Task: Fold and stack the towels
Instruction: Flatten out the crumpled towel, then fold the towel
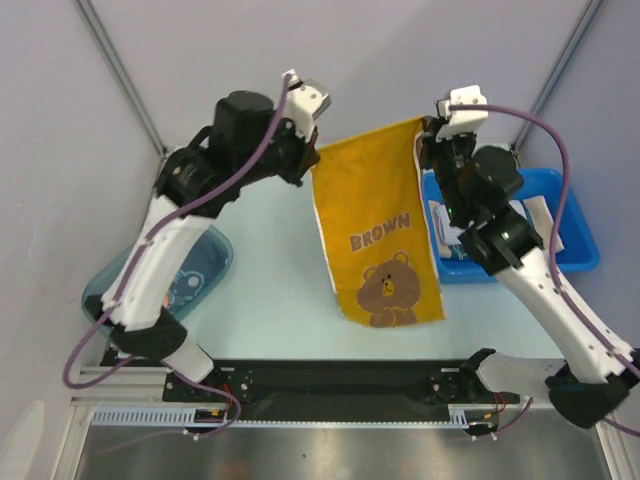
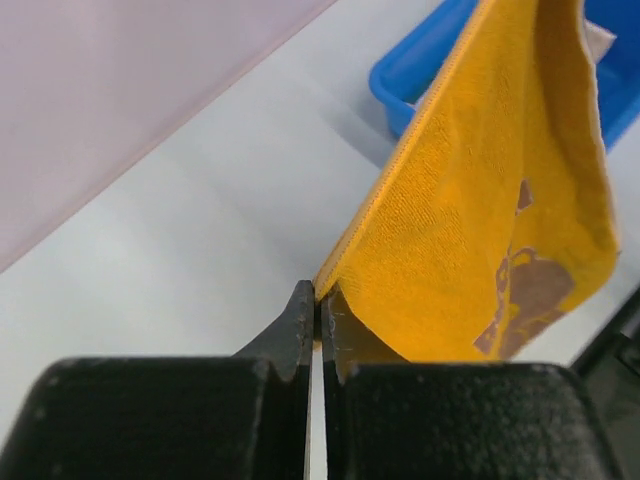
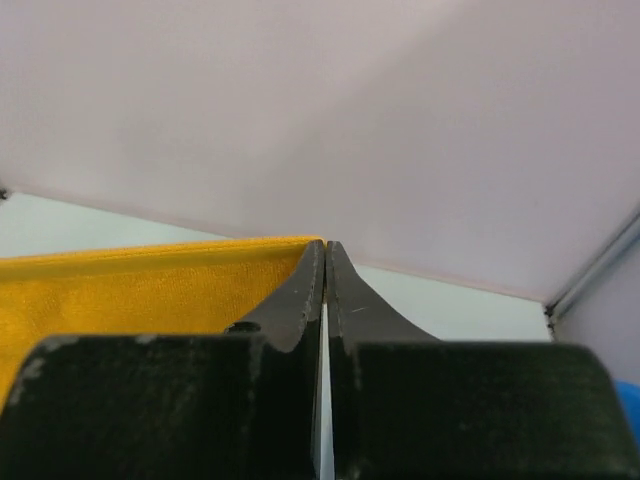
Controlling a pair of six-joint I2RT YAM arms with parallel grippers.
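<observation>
Left tool [image 2: 317, 293], right tool [image 3: 326, 245], gripping towel [image 1: 380, 230] corners

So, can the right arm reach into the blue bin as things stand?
Probably not yet. The right jaws are shut on a corner of the yellow towel, and the left jaws hold the other corner. The bin lies close by with nothing between, but the towel must be released first.

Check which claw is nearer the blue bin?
Right. The right claw pinches the yellow towel beside the blue bin; the left claw holds its other top corner, farther off.
</observation>
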